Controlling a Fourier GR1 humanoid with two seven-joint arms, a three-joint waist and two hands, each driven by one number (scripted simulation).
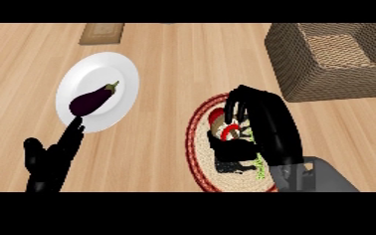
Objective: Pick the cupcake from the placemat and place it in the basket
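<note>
Woven red-rimmed placemat (197, 144) carries the cupcake (229, 131), my right hand (260, 124) with fingers curled round it. The wicker basket (290, 69) sits beyond. My left hand (47, 162) rests, fingers straight.

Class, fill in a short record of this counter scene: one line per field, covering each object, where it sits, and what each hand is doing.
cupcake: on the placemat, partly hidden by the right hand
placemat: round, red-rimmed, lower centre
basket: woven, upper right, nothing visible inside
plate: white, left, holds an eggplant
right hand: over the placemat, fingers curled round the cupcake
left hand: open, resting lower left
</note>
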